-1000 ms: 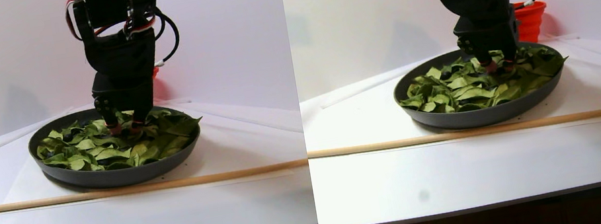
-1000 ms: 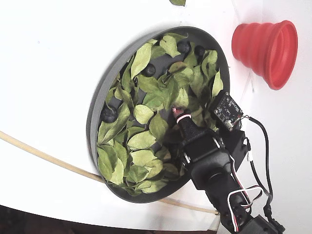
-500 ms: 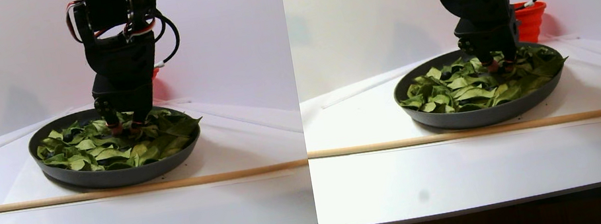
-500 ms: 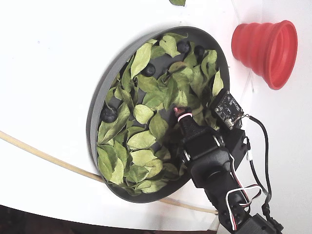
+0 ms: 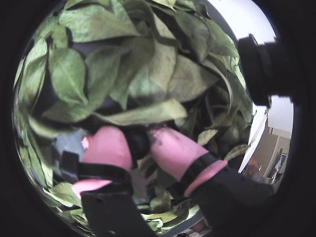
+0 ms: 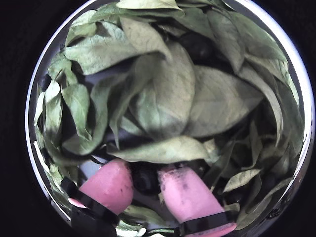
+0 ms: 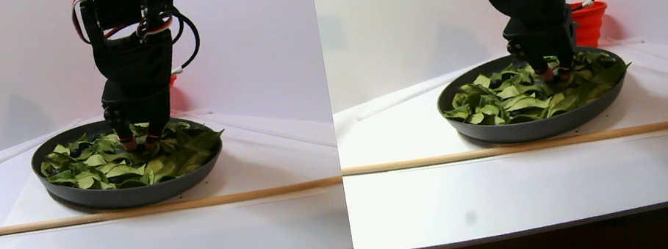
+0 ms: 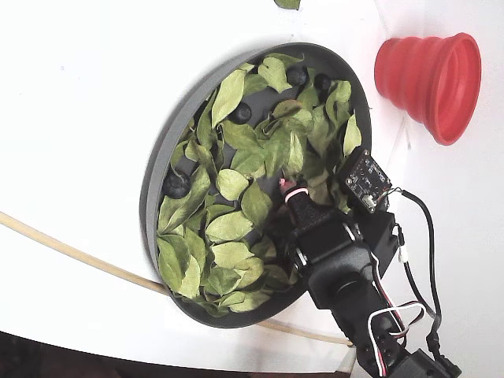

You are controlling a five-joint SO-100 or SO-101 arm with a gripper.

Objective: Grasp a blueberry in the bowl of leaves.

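The dark grey bowl (image 8: 153,189) holds many green leaves (image 8: 228,227), which fill both wrist views (image 5: 148,74) (image 6: 168,94). My gripper (image 8: 285,187) reaches down into the leaves near the bowl's middle, also seen in the stereo pair view (image 7: 137,142). In both wrist views its pink fingertips (image 5: 106,148) (image 6: 185,192) stand either side of a dark blueberry (image 5: 138,141) (image 6: 146,178), which fills the gap between them and lies partly under a leaf. My gripper (image 5: 137,136) (image 6: 145,170) is closed on this berry. Other blueberries (image 8: 175,186) (image 8: 241,113) lie among the leaves.
A red ribbed cup (image 8: 429,75) stands beyond the bowl, also in the stereo pair view (image 7: 588,21). A thin wooden stick (image 7: 96,217) lies across the white table in front of the bowl. A stray leaf (image 8: 288,3) lies outside the bowl.
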